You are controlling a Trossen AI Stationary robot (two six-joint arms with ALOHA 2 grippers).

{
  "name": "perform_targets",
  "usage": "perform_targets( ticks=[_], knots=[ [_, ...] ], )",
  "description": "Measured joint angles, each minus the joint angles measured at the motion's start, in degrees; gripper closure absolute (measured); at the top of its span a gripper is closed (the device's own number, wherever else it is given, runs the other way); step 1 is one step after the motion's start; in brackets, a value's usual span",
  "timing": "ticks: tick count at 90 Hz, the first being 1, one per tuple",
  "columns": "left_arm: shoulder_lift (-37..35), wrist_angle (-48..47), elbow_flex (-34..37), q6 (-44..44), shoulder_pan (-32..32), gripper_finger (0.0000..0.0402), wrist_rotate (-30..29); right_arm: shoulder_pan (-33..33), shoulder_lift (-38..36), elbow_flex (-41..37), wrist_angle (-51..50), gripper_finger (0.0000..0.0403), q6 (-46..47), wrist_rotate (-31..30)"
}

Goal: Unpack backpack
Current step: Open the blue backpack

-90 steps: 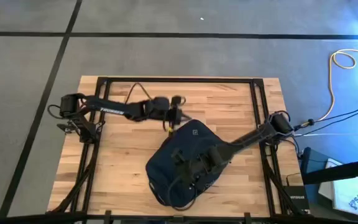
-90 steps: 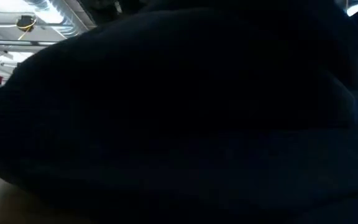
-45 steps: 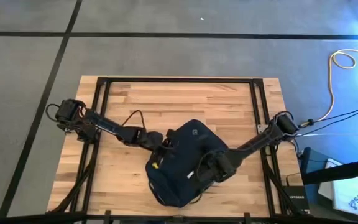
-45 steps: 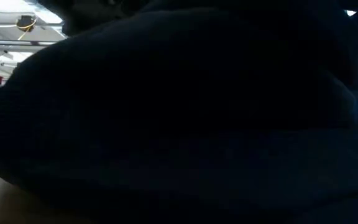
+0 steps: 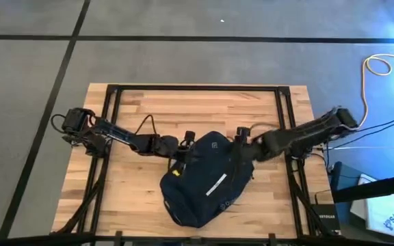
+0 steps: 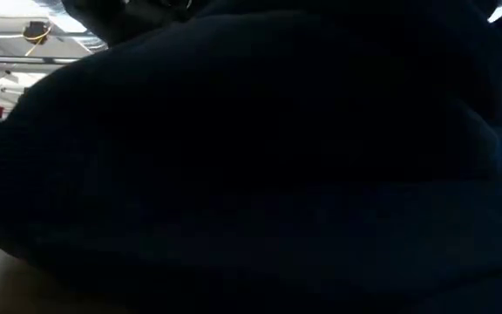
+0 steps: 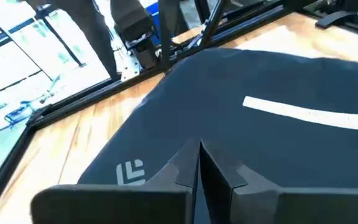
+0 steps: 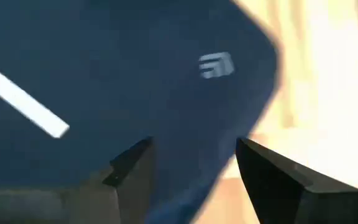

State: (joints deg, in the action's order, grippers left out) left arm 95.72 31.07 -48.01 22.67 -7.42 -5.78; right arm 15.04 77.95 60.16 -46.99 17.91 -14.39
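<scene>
My left hand point(image 7: 199, 163) rests closed on the backpack point(image 5: 204, 181); my right hand point(image 8: 194, 163), open, hovers over its top corner.

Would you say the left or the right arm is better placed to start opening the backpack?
Probably the right. Its hand sits at the backpack's right top edge with fingers open around the fabric near the logo. The left hand is equally close, but its fingers are shut.
</scene>
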Motion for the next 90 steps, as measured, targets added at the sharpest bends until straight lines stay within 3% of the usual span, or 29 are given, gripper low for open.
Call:
perform_targets(
  ticks=[9,18,36,45,53,66,90],
  knots=[
    [0.00,0.14,0.00,-0.04,0.02,0.0402,0.00,-4.08,-2.78,-5.87,4.58,0.0194,6.55,4.61],
    [0.00,0.30,0.00,-0.19,0.02,0.0402,0.01,-7.12,-2.91,-9.42,5.57,0.0194,8.96,4.46],
    [0.00,-0.09,0.00,-1.26,0.17,0.0402,0.02,-9.61,-2.29,-12.35,12.51,0.0202,5.18,4.95],
    [0.00,-0.50,0.00,-1.26,0.46,0.0402,0.03,-9.63,-2.21,-12.20,14.97,0.0240,2.96,6.52],
    [0.00,-0.48,0.00,-1.26,0.63,0.0402,0.02,-10.37,-2.08,-12.22,15.79,0.0295,2.63,9.42],
    [0.00,-0.48,0.00,-1.18,0.63,0.0401,0.02,-11.53,-1.82,-12.22,13.61,0.0385,2.81,8.75],
    [0.00,-0.57,0.00,-1.05,0.63,0.0401,0.02,-12.10,-1.77,-12.22,16.77,0.0401,-3.47,8.79]
  ],
)
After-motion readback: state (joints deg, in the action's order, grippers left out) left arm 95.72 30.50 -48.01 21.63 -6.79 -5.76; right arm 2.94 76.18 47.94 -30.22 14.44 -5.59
